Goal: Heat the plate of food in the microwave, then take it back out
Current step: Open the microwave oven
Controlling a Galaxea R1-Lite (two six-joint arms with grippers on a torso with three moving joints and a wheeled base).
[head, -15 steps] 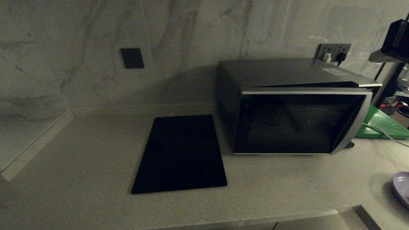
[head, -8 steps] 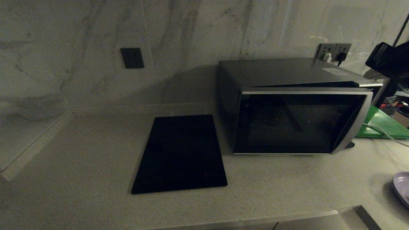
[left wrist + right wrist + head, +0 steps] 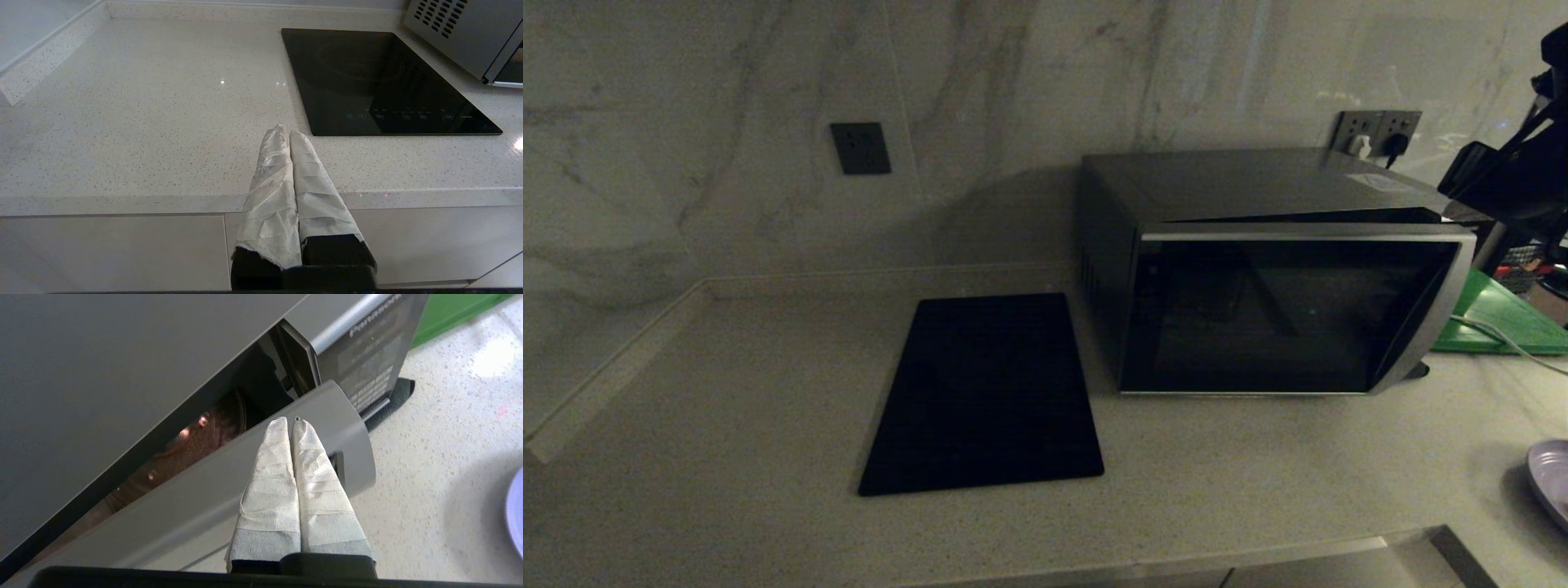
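Right fingers: the right gripper [image 3: 291, 419] has its two cloth-wrapped fingers [image 3: 271, 465] pressed together on nothing, tips over the top edge of the microwave's door [image 3: 229, 486]; in the head view only a dark piece of the arm [image 3: 1507, 175] shows at the right edge.
Left fingers: the left gripper [image 3: 286, 131] is likewise closed and empty, hanging over the front edge of the bench [image 3: 135, 122], near the cooktop's front left corner.
Plate of food: the plate of food [image 3: 1553, 478] sits at the right front of the bench, pale lilac with a raised rim, cut off by the frame; whether food lies on it cannot be told.
Microwave: the microwave [image 3: 1274, 269] stands at the back right of the bench, black with silver trim, its dark glass door ajar at the right side.
Microwave inside: through the gap a round turntable [image 3: 192, 437] shows, dim and partly hidden.
Cooktop: a flat black cooktop [image 3: 984, 392] lies just left of the microwave.
Green board: a green board [image 3: 1503, 314] lies behind the microwave's right side, a white cable [image 3: 1507, 343] across it.
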